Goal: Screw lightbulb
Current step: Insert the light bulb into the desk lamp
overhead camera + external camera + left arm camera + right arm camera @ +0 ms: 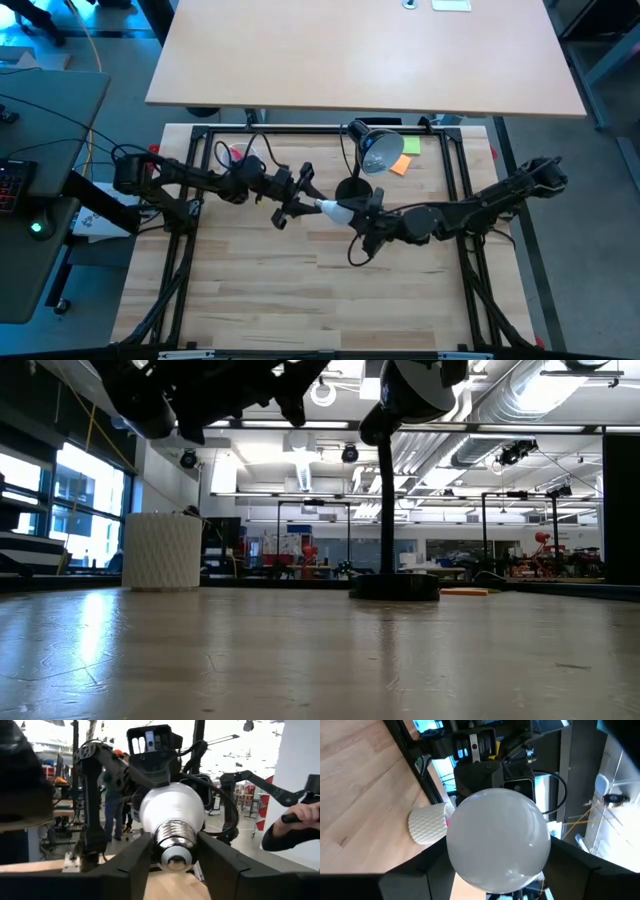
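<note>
Mid-air transfer of the lightbulb (333, 209) between the two arms, above the middle of the wooden table (260, 300). The left gripper (300, 204) has its fingers (125, 867) on either side of the silvery screw base, flanking it closely; they are opening to let it go. The right gripper (368, 213) faces it from the opposite side, its fingers (415, 875) bracketing the frosted glass globe, which fills the right wrist view; they grip it, so the right gripper carries the load. The bulb lies roughly level between them, base toward the left arm, globe toward the right. Just behind the handover stands the black desk lamp (375, 150), its round base (394, 587) on the table and its shade tilted; the bulb is apart from the shade. A white cup (162, 551) stands toward the rear left corner. Judged from this, the pick-up is done and the handover is under way; carrying the bulb to the lamp socket, aligning the thread and turning it home all remain.
</note>
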